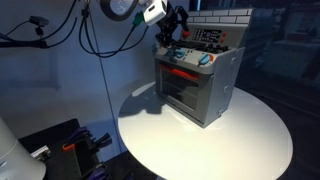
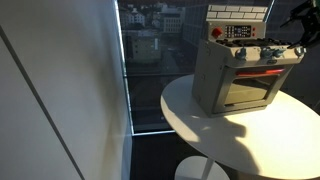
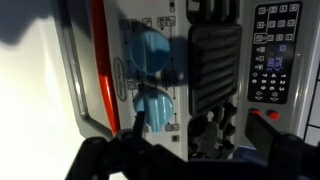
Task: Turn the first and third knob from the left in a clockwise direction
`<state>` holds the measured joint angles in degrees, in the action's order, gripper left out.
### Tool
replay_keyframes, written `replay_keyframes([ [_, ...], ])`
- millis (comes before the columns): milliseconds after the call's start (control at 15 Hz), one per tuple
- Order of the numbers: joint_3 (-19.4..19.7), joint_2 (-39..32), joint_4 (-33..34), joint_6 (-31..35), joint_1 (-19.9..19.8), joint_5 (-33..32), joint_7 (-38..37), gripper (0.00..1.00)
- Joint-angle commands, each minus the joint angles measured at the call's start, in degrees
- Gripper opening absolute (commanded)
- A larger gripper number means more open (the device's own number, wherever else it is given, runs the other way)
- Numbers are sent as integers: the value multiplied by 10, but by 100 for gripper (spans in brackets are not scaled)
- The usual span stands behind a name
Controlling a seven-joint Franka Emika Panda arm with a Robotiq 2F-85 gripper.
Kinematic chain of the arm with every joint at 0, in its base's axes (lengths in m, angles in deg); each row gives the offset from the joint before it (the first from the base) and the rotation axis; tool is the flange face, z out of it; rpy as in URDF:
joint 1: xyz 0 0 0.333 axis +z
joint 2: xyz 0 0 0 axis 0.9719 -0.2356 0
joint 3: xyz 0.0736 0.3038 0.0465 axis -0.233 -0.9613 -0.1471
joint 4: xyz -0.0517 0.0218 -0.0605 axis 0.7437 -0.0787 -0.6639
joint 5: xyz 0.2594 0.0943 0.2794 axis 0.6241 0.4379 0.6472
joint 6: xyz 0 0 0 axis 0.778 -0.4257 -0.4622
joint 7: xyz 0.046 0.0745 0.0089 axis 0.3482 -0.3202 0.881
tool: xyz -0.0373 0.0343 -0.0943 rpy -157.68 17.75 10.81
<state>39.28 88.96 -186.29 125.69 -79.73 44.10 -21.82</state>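
Observation:
A grey toy stove (image 1: 200, 88) stands on a round white table (image 1: 250, 140); it also shows in an exterior view (image 2: 235, 80). Blue knobs line its front panel (image 1: 183, 55) (image 2: 256, 53). In the wrist view two blue knobs show, one (image 3: 150, 50) further off and one (image 3: 152, 105) close to my left finger. My gripper (image 3: 200, 138) hovers right above the stove top near its knob row (image 1: 172, 36). Its dark fingers are spread apart, and part of a blue knob and the black burner grate (image 3: 215, 65) lie between them. It holds nothing.
A red oven handle (image 1: 180, 73) runs under the knobs, seen as a red strip in the wrist view (image 3: 98, 70). A button keypad (image 3: 272, 50) sits on the stove's back panel. A window (image 2: 150, 50) and a wall lie behind the table. Cables (image 1: 95, 40) hang near the arm.

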Motion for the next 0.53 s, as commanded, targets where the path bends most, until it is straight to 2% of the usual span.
replay_keyframes([
  [0,15,26,1,-44,18,8,40,100],
  [467,40,60,6,-151,38,15,158,100],
])
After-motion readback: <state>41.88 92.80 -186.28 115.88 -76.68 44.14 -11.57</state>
